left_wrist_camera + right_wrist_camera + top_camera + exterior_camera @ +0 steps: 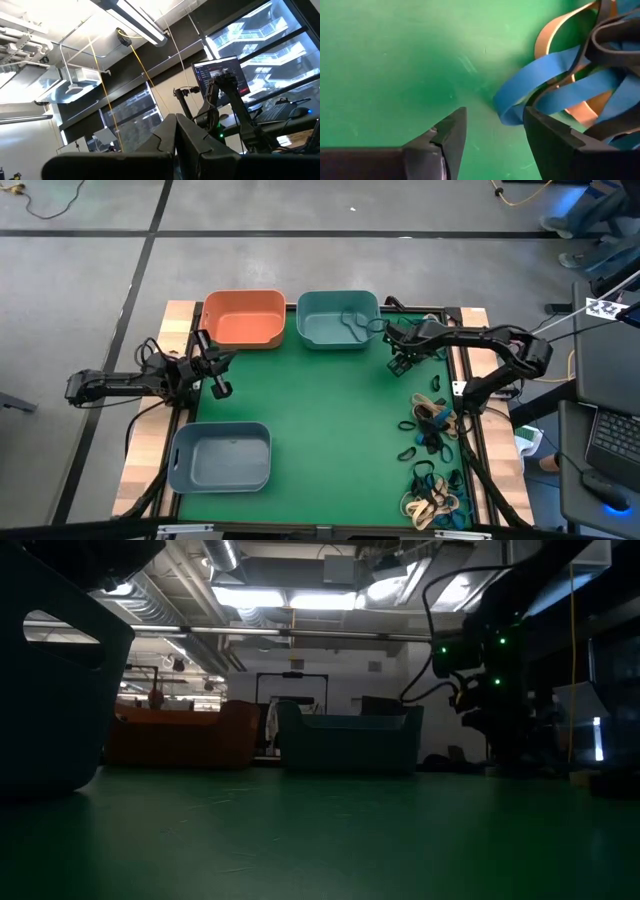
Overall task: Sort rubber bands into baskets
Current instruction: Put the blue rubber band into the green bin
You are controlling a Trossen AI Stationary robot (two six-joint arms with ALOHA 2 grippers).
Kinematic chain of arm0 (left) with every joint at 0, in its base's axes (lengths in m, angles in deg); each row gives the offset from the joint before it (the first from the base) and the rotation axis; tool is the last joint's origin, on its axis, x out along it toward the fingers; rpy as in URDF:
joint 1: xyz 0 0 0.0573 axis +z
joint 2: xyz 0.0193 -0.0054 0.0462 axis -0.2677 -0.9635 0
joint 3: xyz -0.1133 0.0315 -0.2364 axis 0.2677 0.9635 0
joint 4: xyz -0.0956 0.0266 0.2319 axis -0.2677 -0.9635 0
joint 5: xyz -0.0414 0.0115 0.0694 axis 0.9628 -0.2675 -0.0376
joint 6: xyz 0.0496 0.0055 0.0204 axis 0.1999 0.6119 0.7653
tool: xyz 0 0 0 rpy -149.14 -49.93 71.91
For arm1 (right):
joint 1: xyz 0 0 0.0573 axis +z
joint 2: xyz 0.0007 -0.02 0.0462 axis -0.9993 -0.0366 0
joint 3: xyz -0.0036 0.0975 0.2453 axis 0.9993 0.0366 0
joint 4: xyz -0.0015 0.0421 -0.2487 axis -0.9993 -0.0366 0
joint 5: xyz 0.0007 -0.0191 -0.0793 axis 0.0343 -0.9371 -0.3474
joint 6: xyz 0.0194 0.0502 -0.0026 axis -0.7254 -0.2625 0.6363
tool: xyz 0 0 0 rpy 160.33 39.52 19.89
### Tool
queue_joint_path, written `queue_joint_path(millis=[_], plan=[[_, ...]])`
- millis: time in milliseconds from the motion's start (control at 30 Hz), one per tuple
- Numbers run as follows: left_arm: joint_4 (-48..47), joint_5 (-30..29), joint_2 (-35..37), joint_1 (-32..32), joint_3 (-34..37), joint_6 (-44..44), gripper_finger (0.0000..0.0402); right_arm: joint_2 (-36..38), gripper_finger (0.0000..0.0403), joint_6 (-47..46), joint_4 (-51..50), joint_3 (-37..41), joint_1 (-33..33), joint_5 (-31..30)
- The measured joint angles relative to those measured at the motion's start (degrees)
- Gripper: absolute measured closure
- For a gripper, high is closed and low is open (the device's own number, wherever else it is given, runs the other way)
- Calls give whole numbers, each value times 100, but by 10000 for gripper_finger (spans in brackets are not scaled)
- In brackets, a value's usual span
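Observation:
Three baskets stand on the green mat: orange (245, 318) and teal (338, 320) at the far edge, grey-blue (220, 455) near left. A dark band (352, 322) lies in the teal one. My right gripper (495, 125) (402, 366) points down, open, low over the mat just near-right of the teal basket. A tangle of blue, tan and black rubber bands (570, 85) lies beside it, and a blue loop's end (507, 107) reaches toward the gap between its fingers. My left gripper (217, 380) waits shut at the table's left, pointing up. My right gripper comes at the tangle from above. One finger (555, 145) stands in front of the edge of the blue bands. That finger hides the spot, so I cannot tell whether it touches them.
More loose rubber bands lie in heaps along the mat's right edge (430, 420) and at the near right corner (435, 500). The mat's middle (320, 410) is bare green. In the low view my right arm (490, 680) stands right of the teal basket (350, 740).

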Motion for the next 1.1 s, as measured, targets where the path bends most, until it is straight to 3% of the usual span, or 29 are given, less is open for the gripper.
queue_joint_path(millis=[600, 1033, 1100], plan=[[-20, -2, -1, -2, 0, 85, 398, -2, 213, 62, 803, 429, -14, -188], [-20, -2, 0, -2, 0, 85, 398, -2, 385, 783, 962, 429, 6, -488], [-20, -2, -1, -2, 0, 85, 398, -2, 396, 851, 962, 429, 6, -522]])
